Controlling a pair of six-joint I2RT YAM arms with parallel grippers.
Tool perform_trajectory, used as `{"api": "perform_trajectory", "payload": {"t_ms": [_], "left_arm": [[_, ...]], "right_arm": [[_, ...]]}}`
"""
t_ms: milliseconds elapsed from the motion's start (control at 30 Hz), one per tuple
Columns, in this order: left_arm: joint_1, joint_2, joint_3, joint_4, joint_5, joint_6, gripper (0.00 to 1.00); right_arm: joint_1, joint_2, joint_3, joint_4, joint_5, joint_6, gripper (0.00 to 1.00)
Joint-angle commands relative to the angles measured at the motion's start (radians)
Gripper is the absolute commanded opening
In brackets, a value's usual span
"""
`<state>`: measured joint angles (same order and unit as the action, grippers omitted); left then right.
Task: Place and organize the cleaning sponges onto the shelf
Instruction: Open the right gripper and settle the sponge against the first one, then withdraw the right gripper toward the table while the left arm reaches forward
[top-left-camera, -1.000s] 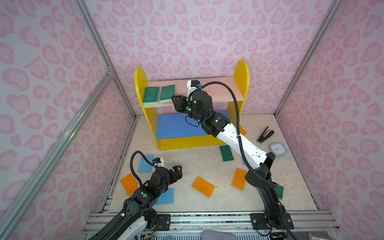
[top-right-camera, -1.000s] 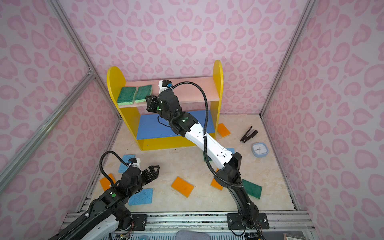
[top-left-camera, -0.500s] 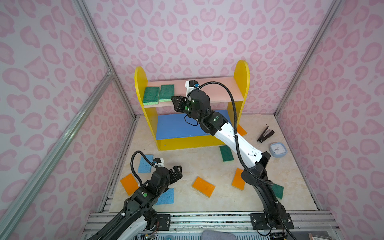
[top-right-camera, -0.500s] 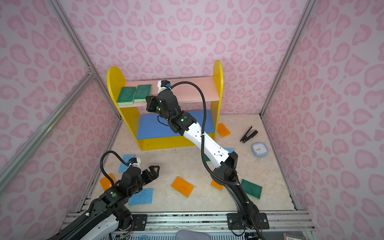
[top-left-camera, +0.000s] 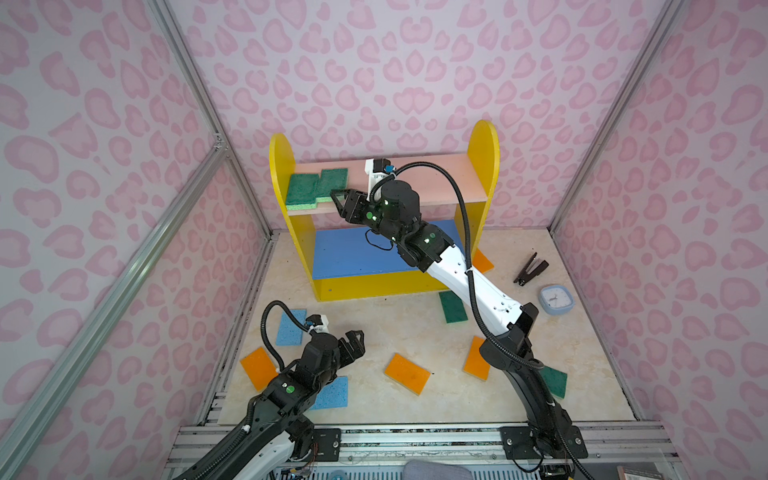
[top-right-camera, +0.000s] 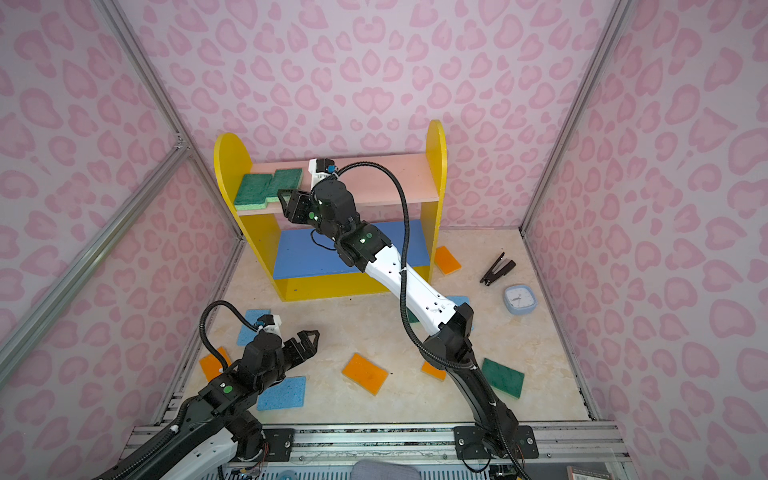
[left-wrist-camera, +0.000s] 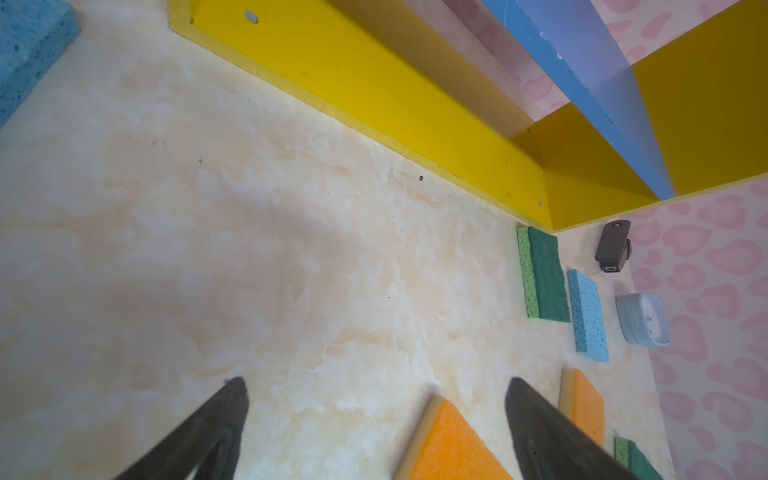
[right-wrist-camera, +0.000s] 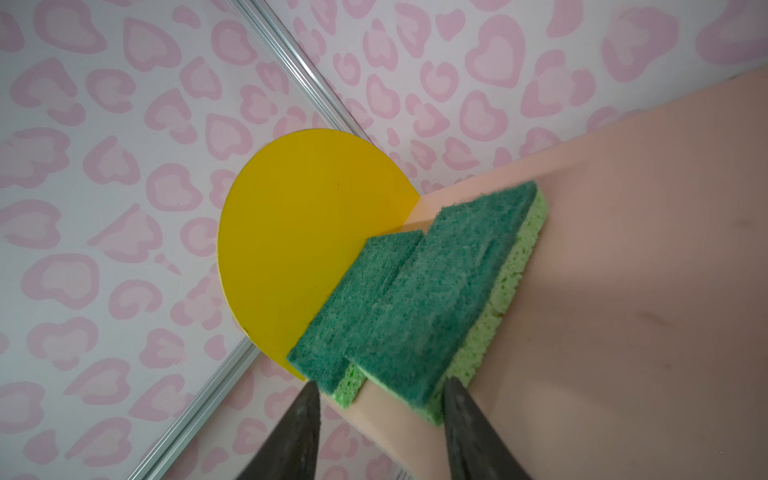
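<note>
Right tool (right-wrist-camera: 380, 382) just spread open, leaving the 2nd green sponge (right-wrist-camera: 436, 299) on the shelf's pink board (right-wrist-camera: 623, 270); left tool (left-wrist-camera: 376, 380) gapes empty; 9 remain.

The sponges (right-wrist-camera: 436, 291) are porous foam under rough fibrous tops; shelf (right-wrist-camera: 623, 291) matt, smooth.

Both top views: high, front, facing shelf (top-left-camera: 484, 166); wrist views close.
</note>
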<state>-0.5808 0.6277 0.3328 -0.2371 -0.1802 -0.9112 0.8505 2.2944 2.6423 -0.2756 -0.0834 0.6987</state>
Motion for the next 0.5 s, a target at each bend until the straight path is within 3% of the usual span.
{"api": "perform_trajectory", "payload": {"t_ms": [0,467], "left_arm": [[0.001,-0.006,0.015,0.005,-0.011,0.010,0.97],[0.001,-0.016,0.038,-0.031,-0.018,0.056,0.98]], "right_arm": [[-0.004,0.000,-0.011,-0.092,0.036,-0.029,0.57],[0.016,-0.125,-0.128,-0.124,0.116,-0.135,0.55]]}}
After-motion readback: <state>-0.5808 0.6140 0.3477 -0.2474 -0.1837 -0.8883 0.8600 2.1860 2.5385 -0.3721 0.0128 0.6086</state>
